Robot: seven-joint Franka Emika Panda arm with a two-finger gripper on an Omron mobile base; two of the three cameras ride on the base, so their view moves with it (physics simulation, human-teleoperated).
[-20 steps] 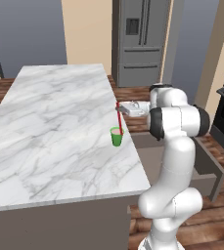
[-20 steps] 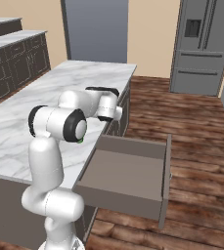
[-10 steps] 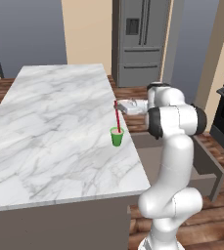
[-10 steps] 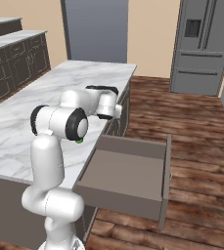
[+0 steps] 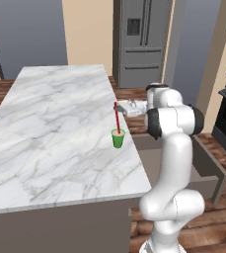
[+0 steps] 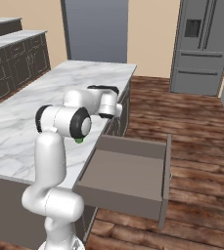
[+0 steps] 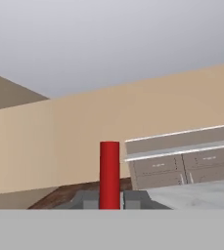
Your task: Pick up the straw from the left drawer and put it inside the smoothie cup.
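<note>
While our two-finger gripper (image 5: 118,109) stays clamped on the thin red straw (image 5: 117,117), its lower end is just over the small green smoothie cup (image 5: 117,139).
We see the cup near the marble island top's (image 5: 50,128) right edge; the grey-brown left drawer (image 6: 128,178) stands pulled out.

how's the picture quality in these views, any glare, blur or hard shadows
Left base view: even flat light, no glare on the marble counter; straw and smoothie cup sharp. Right base view: soft shading inside the left drawer. Hand view: straw crisp, far cabinets slightly soft.
</note>
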